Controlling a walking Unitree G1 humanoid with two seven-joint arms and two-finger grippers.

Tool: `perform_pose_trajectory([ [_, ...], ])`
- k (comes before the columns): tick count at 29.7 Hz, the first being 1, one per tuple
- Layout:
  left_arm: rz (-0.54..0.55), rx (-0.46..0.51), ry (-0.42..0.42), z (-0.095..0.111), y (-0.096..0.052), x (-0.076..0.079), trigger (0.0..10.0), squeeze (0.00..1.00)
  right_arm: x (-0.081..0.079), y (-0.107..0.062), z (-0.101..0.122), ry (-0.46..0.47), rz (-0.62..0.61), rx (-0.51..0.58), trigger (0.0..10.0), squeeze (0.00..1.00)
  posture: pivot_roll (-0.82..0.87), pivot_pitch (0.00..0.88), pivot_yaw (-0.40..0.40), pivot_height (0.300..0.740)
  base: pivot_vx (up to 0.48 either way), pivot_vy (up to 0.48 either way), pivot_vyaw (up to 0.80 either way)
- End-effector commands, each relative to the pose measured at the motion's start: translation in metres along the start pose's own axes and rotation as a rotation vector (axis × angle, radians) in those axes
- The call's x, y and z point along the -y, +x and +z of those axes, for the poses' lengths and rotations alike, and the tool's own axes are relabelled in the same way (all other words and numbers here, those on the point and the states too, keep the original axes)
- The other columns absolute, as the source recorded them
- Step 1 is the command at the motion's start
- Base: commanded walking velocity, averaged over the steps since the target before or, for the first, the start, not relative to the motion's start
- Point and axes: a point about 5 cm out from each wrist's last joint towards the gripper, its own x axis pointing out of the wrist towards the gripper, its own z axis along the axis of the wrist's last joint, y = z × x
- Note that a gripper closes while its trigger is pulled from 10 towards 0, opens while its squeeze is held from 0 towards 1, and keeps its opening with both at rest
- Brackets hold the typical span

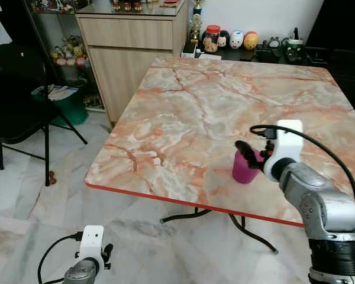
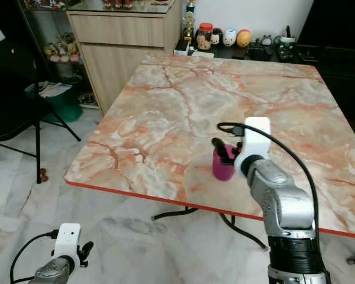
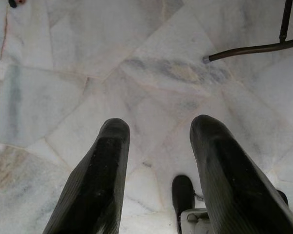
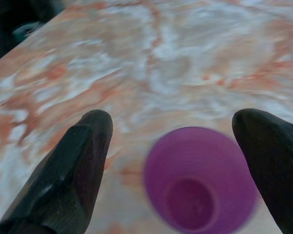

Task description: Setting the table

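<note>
A purple cup (image 1: pixel 242 170) stands upright near the front edge of the pink marble table (image 1: pixel 183 106), toward its right side. My right gripper (image 1: pixel 248 155) hovers just above and to the right of the cup. In the right wrist view its two black fingers (image 4: pixel 78 161) are spread wide, one on each side of the cup (image 4: pixel 200 178), without touching it. The cup is empty inside. My left gripper (image 3: pixel 158 129) hangs low by the floor at the left, open with nothing between its fingers.
A black chair (image 1: pixel 18 89) stands left of the table, with a green bin (image 1: pixel 71 106) behind it. A wooden cabinet (image 1: pixel 130 53) sits at the table's far left corner. Jars and figurines (image 1: pixel 231 40) line a dark shelf at the back. Table legs (image 3: pixel 254 48) rest on the marble floor.
</note>
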Motion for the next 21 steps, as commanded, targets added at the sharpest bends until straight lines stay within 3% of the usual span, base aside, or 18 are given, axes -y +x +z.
perform_pose_trajectory([
  [1,0.005,-0.020,0.016,-0.004,-0.001,-0.002,10.0,0.00,-0.005,0.000,-0.001,-0.035,0.040,-0.008,10.0,0.00,-0.01,0.000,-0.009,0.740,0.000,0.000,0.00],
  [10,0.005,-0.025,0.012,-0.005,-0.001,-0.001,10.0,0.00,-0.015,0.001,-0.010,-0.132,0.116,-0.063,10.0,0.00,-0.01,0.000,-0.013,0.740,0.000,0.000,0.00],
  [21,0.004,-0.031,0.012,-0.007,-0.001,-0.001,10.0,0.00,-0.012,0.004,-0.014,-0.202,0.114,-0.094,10.0,0.00,-0.01,0.000,-0.013,0.740,0.000,0.000,0.00],
])
